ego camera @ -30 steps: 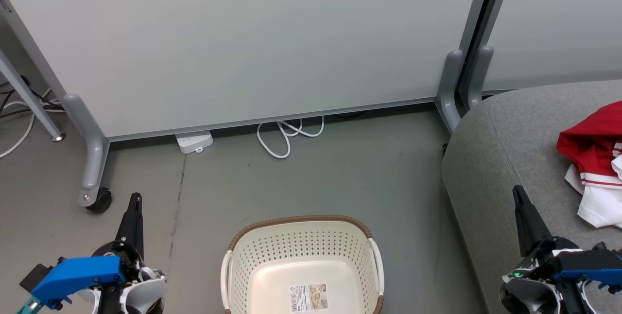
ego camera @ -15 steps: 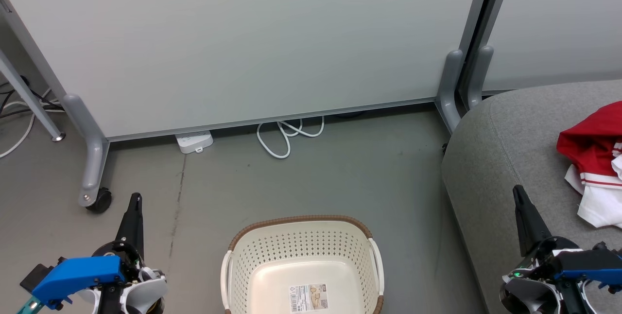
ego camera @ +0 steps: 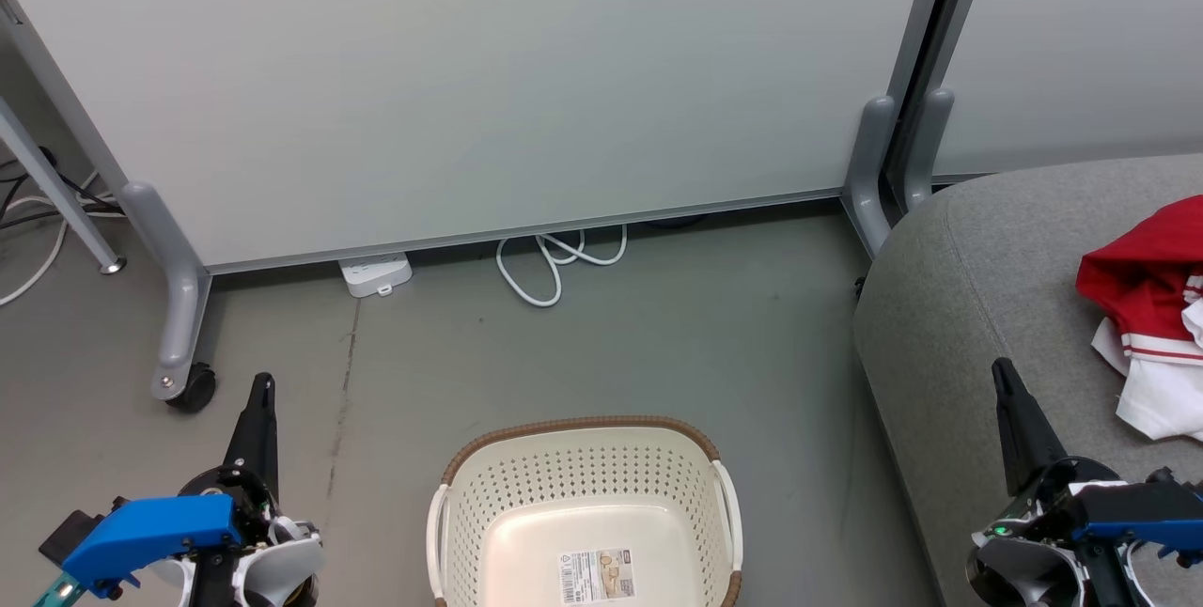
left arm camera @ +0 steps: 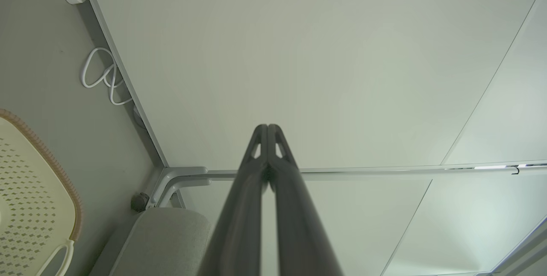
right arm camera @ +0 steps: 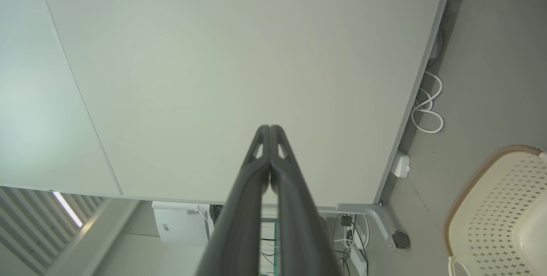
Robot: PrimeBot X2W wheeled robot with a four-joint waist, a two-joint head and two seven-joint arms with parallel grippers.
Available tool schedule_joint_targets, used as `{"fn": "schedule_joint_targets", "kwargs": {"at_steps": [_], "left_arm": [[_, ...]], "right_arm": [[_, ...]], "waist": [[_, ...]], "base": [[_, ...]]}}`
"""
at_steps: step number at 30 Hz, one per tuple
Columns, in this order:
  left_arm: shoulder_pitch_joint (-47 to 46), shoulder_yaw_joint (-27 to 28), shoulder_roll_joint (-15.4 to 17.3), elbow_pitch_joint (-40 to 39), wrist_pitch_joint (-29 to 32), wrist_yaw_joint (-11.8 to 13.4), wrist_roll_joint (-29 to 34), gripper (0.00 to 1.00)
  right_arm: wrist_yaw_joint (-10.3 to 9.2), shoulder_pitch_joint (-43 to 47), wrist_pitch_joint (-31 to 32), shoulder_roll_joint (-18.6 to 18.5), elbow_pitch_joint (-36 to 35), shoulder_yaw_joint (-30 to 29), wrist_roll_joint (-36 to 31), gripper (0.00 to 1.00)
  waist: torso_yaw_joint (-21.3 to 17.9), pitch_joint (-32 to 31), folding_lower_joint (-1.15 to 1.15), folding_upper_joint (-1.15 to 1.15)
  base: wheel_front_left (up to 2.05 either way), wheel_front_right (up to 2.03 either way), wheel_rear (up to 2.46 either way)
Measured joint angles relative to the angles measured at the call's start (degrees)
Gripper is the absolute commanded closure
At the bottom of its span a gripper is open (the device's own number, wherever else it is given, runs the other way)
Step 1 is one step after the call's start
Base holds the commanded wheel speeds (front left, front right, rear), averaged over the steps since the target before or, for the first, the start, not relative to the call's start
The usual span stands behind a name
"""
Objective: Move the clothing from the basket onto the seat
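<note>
**Clothing** [ego camera: 1148, 302]: red and white sports garments, crumpled in a heap on the seat [ego camera: 977, 287] at the head view's right edge, partly out of frame. Judged delivered.

**Basket** [ego camera: 583, 426]: cream perforated plastic with a brown woven-look rim. It stands on the floor [ego camera: 658, 344] between the two grippers, near the seat's rounded corner but apart from it. The bottom is bare and the paper label [ego camera: 596, 575] is exposed. The near end is cut off by the frame, so a last garment there cannot be ruled out.

**Left gripper** [left arm camera: 267, 127]: fingers pressed together tip to tip, holding nothing. It is raised over the floor left of the basket.

**Right gripper** [right arm camera: 270, 127]: likewise closed and unladen, above the seat's near edge, near the clothing but not touching it. Both are judged parked, since nothing visible is left to carry.

**Edges and room:** the partition panel [ego camera: 470, 71] and its castor foot [ego camera: 193, 391] stand behind. The power strip [ego camera: 376, 273] and looped white cable [ego camera: 554, 269] lie at its base, well apart from the basket. Open floor separates basket and panel, and bare cushion lies between the seat's edge and the heap.
</note>
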Motion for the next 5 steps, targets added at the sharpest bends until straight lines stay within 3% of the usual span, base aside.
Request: {"fn": "schedule_joint_targets", "kwargs": {"at_steps": [5], "left_arm": [[0.0,0.0,0.0,0.0,0.0,0.0,0.0,1.0]], "right_arm": [[0.0,0.0,0.0,0.0,0.0,0.0,0.0,1.0]], "waist": [[0.0,0.0,0.0,0.0]], "base": [[0.0,0.0,0.0]]}}
